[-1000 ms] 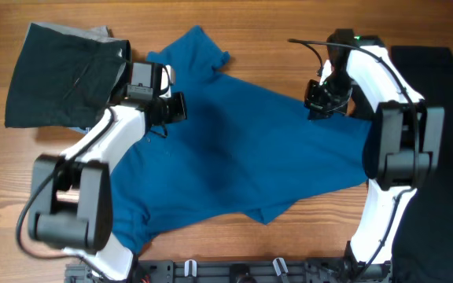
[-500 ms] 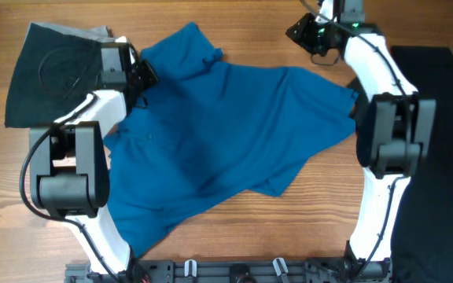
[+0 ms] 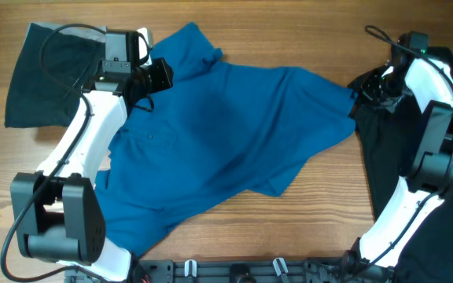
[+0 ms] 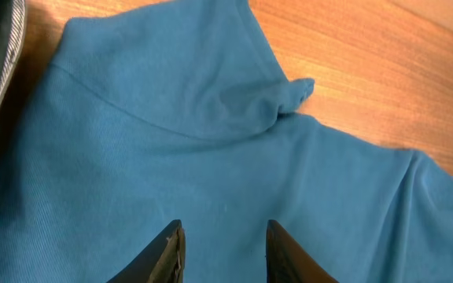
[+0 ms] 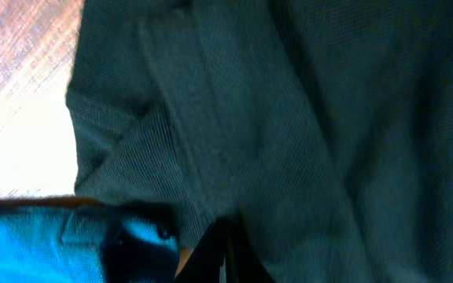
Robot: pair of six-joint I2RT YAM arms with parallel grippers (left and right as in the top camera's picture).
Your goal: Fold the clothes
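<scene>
A blue polo shirt [image 3: 226, 141] lies spread and rumpled across the middle of the wooden table. My left gripper [image 3: 160, 75] hovers over its upper left part, near the sleeve [image 4: 234, 86]. In the left wrist view the left gripper [image 4: 225, 240] is open, with only blue cloth showing between the fingertips [image 4: 173, 245]. My right gripper [image 3: 370, 86] sits at the shirt's right corner, where it meets a black garment [image 3: 431, 157]. In the right wrist view the right gripper [image 5: 222, 250] is shut, with its fingers together over dark cloth [image 5: 305, 118].
A dark folded garment [image 3: 49, 75] lies at the back left beside the left arm. The black garment covers the right side of the table. Bare wood [image 3: 305, 228] shows in front of the shirt, and a rack [image 3: 242, 271] runs along the near edge.
The shirt's right side was pulled toward the back of the table. My right gripper swung from the back edge of the table down to the black garment's edge. The left gripper rose and moved toward the back over the shirt.
</scene>
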